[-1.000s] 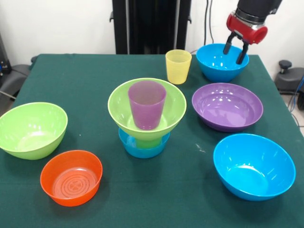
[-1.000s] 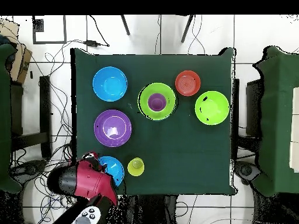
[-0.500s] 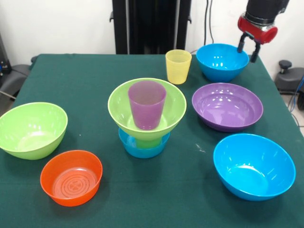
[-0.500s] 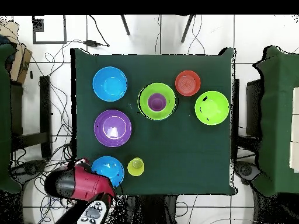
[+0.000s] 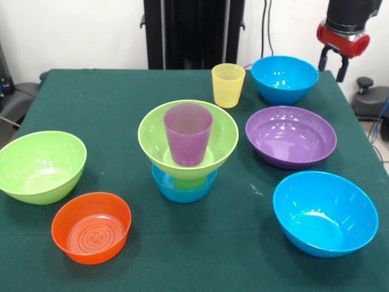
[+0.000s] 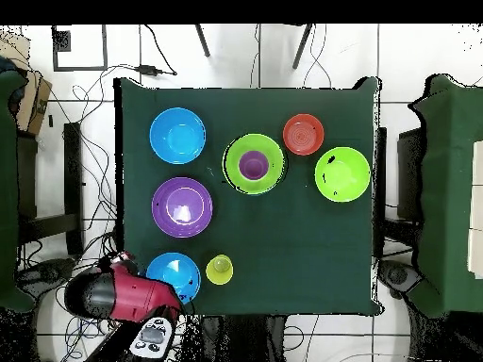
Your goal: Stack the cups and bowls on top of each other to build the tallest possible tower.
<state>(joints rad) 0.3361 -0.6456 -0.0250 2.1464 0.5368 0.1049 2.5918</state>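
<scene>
The tower stands mid-table: a small blue bowl [image 5: 167, 187] at the bottom, a green cup [image 5: 191, 182] barely showing above it, a lime green bowl [image 5: 152, 131], and a purple cup [image 5: 188, 135] upright inside that bowl. From above the tower [image 6: 233, 165] reads as a green ring around purple. My gripper [image 5: 331, 66] hangs open and empty at the far right, just past the rim of the back blue bowl [image 5: 284, 79], touching nothing. A yellow cup [image 5: 228, 85] stands left of that bowl. In the overhead view the gripper [image 6: 121, 257] sits off the table's corner beside the blue bowl [image 6: 174, 275].
A wide purple bowl [image 5: 290, 136] and a large blue bowl [image 5: 324, 213] lie on the right side. On the left lie a lime green bowl [image 5: 41, 165] and an orange bowl [image 5: 91, 227]. A grey remote-like device [image 6: 149, 339] lies off the table near the arm.
My gripper has drawn back from the rim of the back blue bowl, slightly down and toward the table's outer corner. The bowl stayed put, and nothing else moved.
</scene>
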